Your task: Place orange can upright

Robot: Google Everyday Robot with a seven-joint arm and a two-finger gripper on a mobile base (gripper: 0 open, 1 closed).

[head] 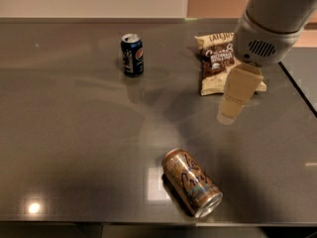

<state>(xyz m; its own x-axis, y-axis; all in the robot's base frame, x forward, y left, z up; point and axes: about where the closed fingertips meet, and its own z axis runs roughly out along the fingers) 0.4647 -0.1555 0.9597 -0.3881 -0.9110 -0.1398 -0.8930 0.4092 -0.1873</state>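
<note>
The orange can (191, 182) lies on its side near the front edge of the dark table (74, 133). Its silver end points to the front right. It shows dark scribbled lettering and a pale teal patch. My gripper (229, 114) hangs from the white arm at the upper right. It is above the table, behind and to the right of the can, and not touching it. It holds nothing that I can see.
A dark blue Pepsi can (132, 55) stands upright at the back. A pale chip bag (216, 63) lies at the back right, partly hidden by my arm. The table's right edge (299, 90) runs close to the arm.
</note>
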